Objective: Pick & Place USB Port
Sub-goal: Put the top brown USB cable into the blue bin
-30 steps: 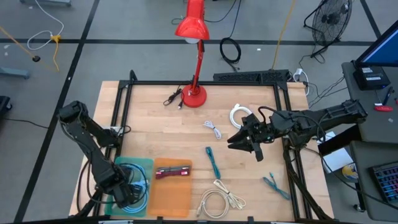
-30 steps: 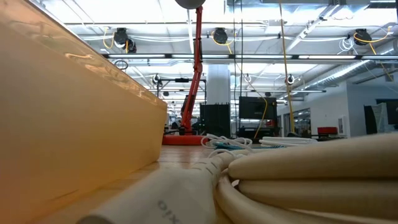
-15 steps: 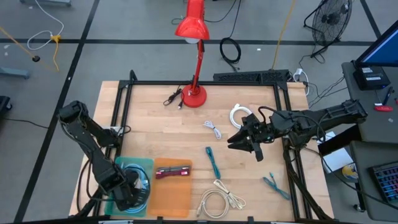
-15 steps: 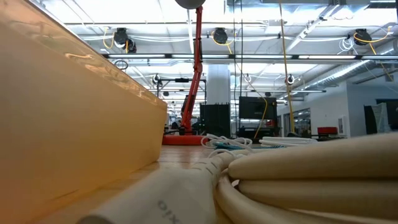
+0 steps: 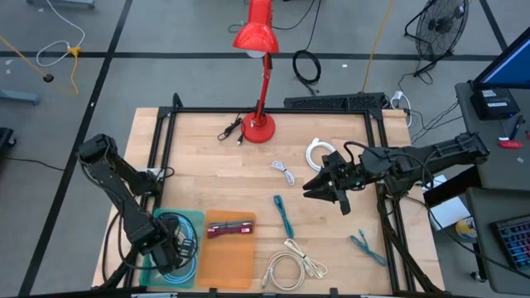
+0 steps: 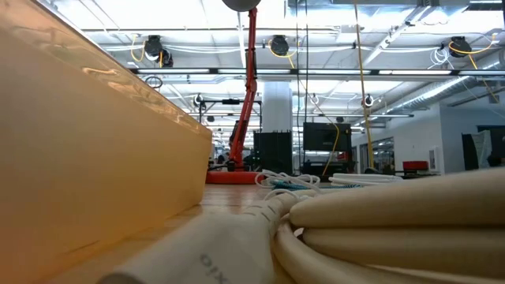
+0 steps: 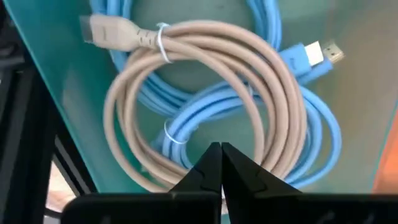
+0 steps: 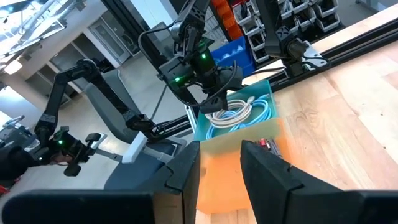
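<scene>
A teal bin (image 5: 197, 222) at the table's near left holds a coiled beige USB cable (image 7: 205, 93) lying on a coiled blue cable (image 7: 311, 134). My left gripper (image 7: 219, 152) points down over these coils, shut, with nothing between its fingers; I cannot tell whether its tips touch the cables. It shows in the high view as well (image 5: 168, 248). My right gripper (image 5: 330, 189) hangs level above the table's middle right, open and with nothing in it (image 8: 221, 165). An orange bin (image 5: 240, 263) next to the teal one holds a red USB piece (image 5: 230, 229).
Loose cables lie on the wood: a beige coil (image 5: 290, 266), a teal cable (image 5: 284, 215), a white cable (image 5: 284, 172), a white coil (image 5: 317, 151), a teal piece (image 5: 364, 246), a black cable (image 5: 229, 131). A red lamp (image 5: 258, 126) stands at the far edge.
My left gripper has shifted a little over the teal bin, toward the table's far edge. The cables in the bin have stayed where they were.
</scene>
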Motion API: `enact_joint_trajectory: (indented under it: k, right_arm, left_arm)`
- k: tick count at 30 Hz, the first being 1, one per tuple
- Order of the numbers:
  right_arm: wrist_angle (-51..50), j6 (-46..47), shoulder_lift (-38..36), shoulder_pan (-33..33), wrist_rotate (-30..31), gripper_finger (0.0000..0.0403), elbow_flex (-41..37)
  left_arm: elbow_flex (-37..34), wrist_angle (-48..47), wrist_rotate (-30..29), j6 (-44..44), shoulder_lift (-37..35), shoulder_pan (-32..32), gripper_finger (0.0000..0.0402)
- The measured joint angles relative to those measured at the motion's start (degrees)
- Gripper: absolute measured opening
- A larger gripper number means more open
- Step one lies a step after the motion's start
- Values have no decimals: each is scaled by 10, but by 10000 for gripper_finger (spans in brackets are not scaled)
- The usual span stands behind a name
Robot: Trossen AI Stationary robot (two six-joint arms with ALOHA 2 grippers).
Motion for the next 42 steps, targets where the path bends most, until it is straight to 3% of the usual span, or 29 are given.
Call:
enact_joint_trajectory:
  k: [11,23,42]
  right_arm:
    - [0,4,0,0,-2,105,0]
    - [0,4,0,0,-2,105,0]
    - [0,3,0,0,-3,105,0]
  left_arm:
    - [0,15,51,40,42,-3,1]
    - [0,171,95,77,136,-10,1]
    - [0,259,60,-3,125,-52,0]
